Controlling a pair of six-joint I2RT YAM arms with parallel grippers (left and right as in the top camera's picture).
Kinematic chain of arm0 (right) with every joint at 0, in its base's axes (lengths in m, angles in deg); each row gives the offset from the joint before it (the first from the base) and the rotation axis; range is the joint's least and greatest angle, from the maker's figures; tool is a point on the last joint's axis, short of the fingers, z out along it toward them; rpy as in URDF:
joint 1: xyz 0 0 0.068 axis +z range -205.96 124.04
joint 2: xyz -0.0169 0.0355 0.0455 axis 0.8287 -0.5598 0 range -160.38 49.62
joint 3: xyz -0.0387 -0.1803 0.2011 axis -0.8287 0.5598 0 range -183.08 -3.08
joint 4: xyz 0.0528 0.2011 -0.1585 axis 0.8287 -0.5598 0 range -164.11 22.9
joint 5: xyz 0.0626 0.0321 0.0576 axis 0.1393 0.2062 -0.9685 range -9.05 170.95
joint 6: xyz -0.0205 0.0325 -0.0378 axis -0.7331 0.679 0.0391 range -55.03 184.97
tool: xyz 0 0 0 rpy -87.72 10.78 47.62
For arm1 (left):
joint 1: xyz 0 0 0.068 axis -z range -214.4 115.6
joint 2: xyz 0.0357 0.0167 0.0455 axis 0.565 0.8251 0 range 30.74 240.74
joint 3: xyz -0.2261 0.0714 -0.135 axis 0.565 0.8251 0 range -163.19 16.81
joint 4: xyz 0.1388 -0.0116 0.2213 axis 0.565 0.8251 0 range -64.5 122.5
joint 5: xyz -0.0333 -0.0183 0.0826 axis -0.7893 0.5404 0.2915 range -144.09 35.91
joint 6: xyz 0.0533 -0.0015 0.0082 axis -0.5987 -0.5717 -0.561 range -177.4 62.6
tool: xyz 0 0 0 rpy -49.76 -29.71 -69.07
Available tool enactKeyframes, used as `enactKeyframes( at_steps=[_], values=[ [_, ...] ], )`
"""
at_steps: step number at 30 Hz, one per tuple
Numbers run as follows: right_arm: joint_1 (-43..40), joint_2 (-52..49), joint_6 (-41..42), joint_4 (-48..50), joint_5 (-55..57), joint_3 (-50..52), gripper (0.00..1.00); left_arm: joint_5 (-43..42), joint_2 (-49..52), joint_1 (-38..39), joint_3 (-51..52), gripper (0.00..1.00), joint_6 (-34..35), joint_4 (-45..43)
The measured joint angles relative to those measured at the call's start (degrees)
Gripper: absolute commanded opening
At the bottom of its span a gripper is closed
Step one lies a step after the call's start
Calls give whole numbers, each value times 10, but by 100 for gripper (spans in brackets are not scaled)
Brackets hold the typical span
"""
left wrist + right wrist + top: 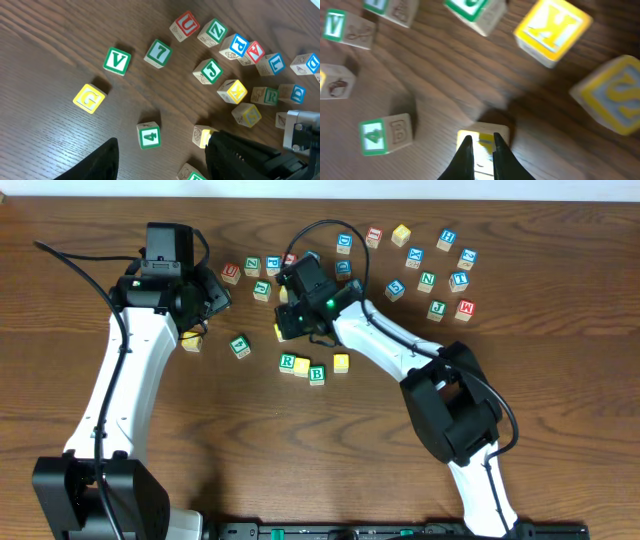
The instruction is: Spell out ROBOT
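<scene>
A row lies at the table's middle: green R cube (287,361), yellow cube (302,366), green B cube (317,374), with another yellow cube (341,363) just right of them. My right gripper (283,330) hangs above and left of that row. In the right wrist view its tips (481,139) are shut side by side over the top face of a yellow cube (501,132), not around its sides. My left gripper (215,298) hovers at the left, open (161,150), nothing between its fingers. I cannot read which blue cube bears the T.
A green 4 cube (149,135) and a yellow G cube (89,98) lie near the left gripper. Green V (117,61), 7 (158,53) and red U (185,25) cubes lie beyond. Several blue, green and red cubes (447,239) are scattered at the back right.
</scene>
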Motion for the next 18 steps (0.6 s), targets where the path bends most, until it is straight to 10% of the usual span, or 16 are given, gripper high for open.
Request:
enactKeyframes(
  at_steps=[18],
  values=[
    [-4, -3, -46, -173, -7, -74, 10, 22, 0, -96, 0, 55, -14, -1]
  ],
)
